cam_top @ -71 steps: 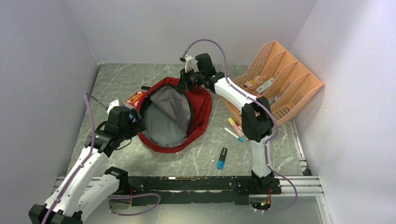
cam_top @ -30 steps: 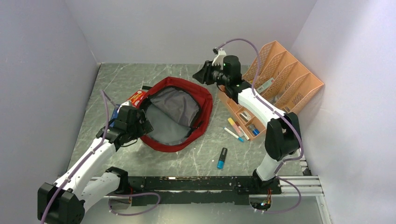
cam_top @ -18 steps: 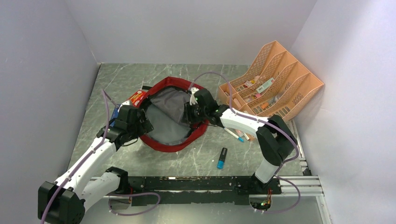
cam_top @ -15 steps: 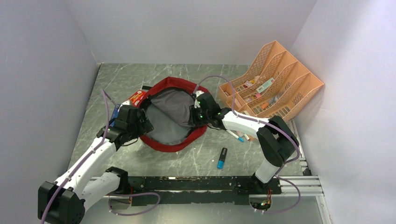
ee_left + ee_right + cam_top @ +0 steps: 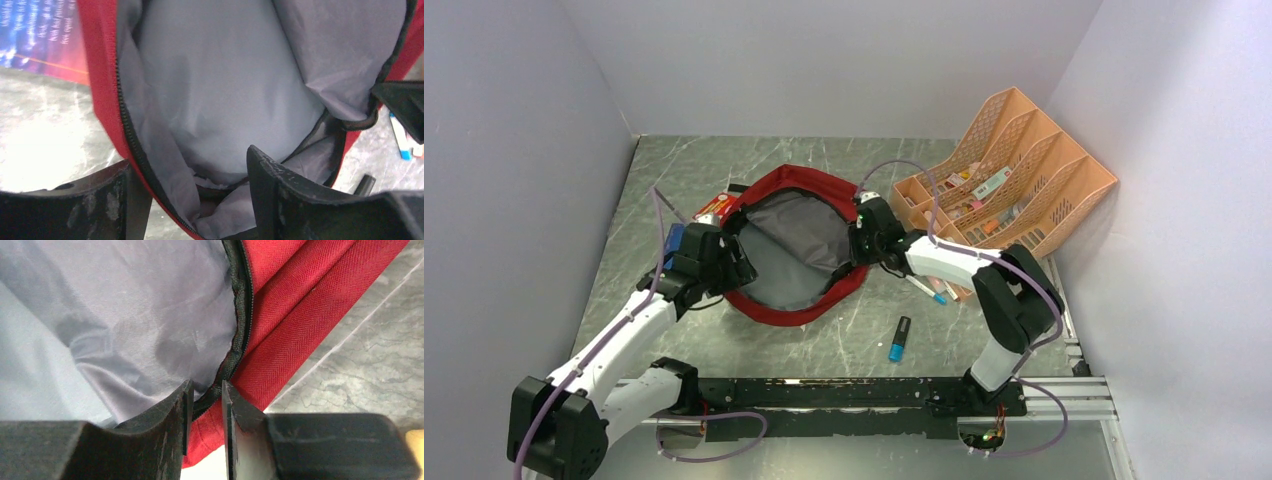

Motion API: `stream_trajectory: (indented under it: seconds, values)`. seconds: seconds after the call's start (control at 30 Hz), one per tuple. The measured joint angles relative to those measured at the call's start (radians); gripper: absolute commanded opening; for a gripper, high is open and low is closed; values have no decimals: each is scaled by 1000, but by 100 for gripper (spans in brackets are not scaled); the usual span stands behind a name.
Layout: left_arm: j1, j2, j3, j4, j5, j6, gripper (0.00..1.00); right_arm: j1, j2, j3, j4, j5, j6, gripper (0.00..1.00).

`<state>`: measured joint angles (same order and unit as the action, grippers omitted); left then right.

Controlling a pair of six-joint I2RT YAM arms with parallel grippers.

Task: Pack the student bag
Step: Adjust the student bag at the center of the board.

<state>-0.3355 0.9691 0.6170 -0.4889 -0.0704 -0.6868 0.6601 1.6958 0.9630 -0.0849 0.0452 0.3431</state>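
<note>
1. The student bag [image 5: 789,250] lies in the middle of the table [image 5: 674,165]; its mouth gapes upward and the grey lining shows; no item can be seen inside it in any view.
2. The right gripper [image 5: 206,390] sits at the bag's right rim; its fingers are partly open at the black zipper edge, not pinching the fabric.
3. The left gripper [image 5: 187,165] sits at the near-left rim; its fingers stand apart, astride the zippered edge, and are not clamped on it.
4. Loose things lie outside the bag: a blue-capped marker [image 5: 899,340] on the table just near of it; a few pens [image 5: 927,280] to its right; a red packet [image 5: 714,208] tucked against its far-left side; the peach organiser [image 5: 1014,180] at the far right holds more small items.
5. The task looks barely begun; the mouth is open and neither side is gripped yet, which seems to be preparation for loading; every item has yet to go in, and the zip has yet to be closed.
</note>
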Motion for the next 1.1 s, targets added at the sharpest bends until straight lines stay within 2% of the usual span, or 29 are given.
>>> stream_trajectory:
  seconds: [0.17,0.33,0.43,0.5,0.63,0.73,0.8,0.87,1.0,1.1]
  values:
    - [0,35,-28,75,106,40,29,0,-104,0,-3,-3,-19,33]
    - [-17,50,-39,106,179,49,17,0,-277,-2,22,13,-19,34]
    - [-107,51,-37,138,191,24,14,0,-359,-28,63,41,-18,34]
    - [-199,64,-26,155,189,-3,17,0,-391,-55,82,66,-18,34]
    - [-338,121,26,179,181,-43,41,0,-418,-101,87,116,-13,36]
    - [-357,126,44,174,153,-71,64,0,-425,-117,85,144,-5,40]
    - [-357,109,52,153,112,-86,74,-1,-429,-118,77,157,2,44]
    - [-357,79,66,114,61,-94,79,-4,-433,-114,63,163,9,45]
    - [-337,6,129,31,-37,-84,81,-26,-434,-97,35,156,24,47]
    - [-250,-27,185,-3,-61,-48,82,-47,-440,-94,34,140,34,47]
